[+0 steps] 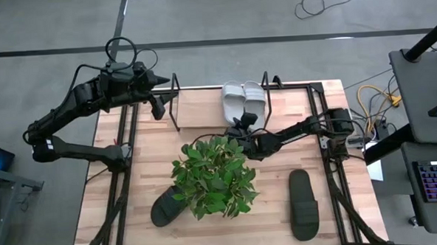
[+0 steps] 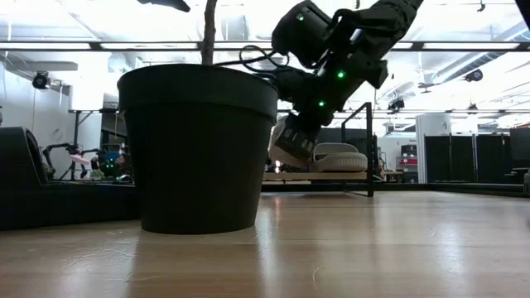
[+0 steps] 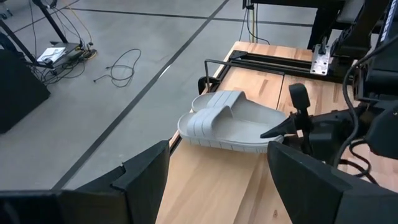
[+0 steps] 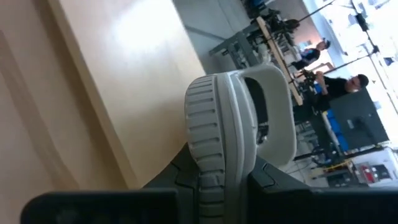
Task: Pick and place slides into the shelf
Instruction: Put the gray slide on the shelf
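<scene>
At the near edge of the desk (image 1: 267,231), two black slides are seen lying flat and well apart: one (image 1: 304,204) on the right side, and the other (image 1: 163,207) on the left, partly covered by the leaves of a plant (image 1: 215,174). The plant is set in a dark pot (image 2: 199,149) near the middle of the desk (in the low view this pot fills much of the foreground).

Just behind the plant, the right end effector (image 1: 241,126) is found, reached in from the right side of the desk. Its fingers are clamped on the heel end of a light grey slide (image 1: 234,99); in the right wrist view the ribbed sole edge of that slide (image 4: 217,124) is seen pinched between the two dark fingers. A second light grey slide (image 1: 255,97) lies just beside the first, the two being side by side with toes pointed to the far edge.

Both grey slides are placed at the shelf (image 1: 176,109), a low wooden board with black rod frames at its two ends, along the far side of the desk; whether the gripped one rests fully on the board cannot be told.

The left end effector (image 1: 157,109) is held by the left end of the shelf, its fingers spread wide apart with nothing between them.

Beyond the desk, a grey floor with loose cables is seen, and people are seen far off in the room.
</scene>
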`<state>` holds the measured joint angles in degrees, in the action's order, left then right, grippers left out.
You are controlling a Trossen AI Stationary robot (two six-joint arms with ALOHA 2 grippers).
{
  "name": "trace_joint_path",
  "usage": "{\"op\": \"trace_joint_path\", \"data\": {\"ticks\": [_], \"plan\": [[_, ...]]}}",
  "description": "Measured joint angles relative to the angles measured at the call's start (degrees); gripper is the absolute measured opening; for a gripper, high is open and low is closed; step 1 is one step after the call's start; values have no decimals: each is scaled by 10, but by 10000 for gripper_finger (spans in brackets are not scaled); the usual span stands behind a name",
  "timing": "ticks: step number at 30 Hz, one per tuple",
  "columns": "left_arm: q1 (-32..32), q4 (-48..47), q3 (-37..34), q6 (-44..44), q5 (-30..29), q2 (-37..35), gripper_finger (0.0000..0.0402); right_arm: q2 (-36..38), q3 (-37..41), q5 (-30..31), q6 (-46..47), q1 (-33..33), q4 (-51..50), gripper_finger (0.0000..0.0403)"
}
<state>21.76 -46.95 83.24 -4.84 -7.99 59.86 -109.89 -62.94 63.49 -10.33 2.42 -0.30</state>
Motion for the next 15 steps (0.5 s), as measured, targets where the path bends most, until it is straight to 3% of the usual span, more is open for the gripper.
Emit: {"op": "trace_joint_path", "data": {"ticks": [15], "plan": [[0, -3, -2, 0, 0, 0, 255, -105, -101, 13, 14, -1, -151, 44]]}}
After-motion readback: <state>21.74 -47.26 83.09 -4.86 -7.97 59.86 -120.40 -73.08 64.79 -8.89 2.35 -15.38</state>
